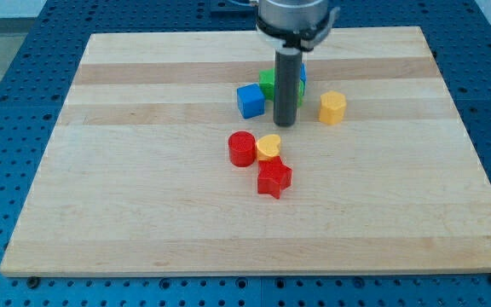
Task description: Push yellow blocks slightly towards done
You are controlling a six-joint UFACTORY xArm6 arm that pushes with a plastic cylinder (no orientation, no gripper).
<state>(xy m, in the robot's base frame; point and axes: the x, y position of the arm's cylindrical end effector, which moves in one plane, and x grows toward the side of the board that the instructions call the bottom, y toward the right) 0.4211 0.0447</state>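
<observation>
Two yellow blocks lie on the wooden board (143,196). A yellow heart-shaped block (268,147) sits near the middle, touching a red cylinder (241,148) on its left and a red star-shaped block (274,178) below it. A yellow hexagonal block (332,107) stands alone further towards the view's right. My tip (284,124) rests on the board just above the yellow heart, between the blue cube (250,101) and the yellow hexagon, a small gap from each.
A green block (268,83) and a second blue block (302,78) sit behind the rod, mostly hidden by it. The board lies on a blue perforated table (7,77).
</observation>
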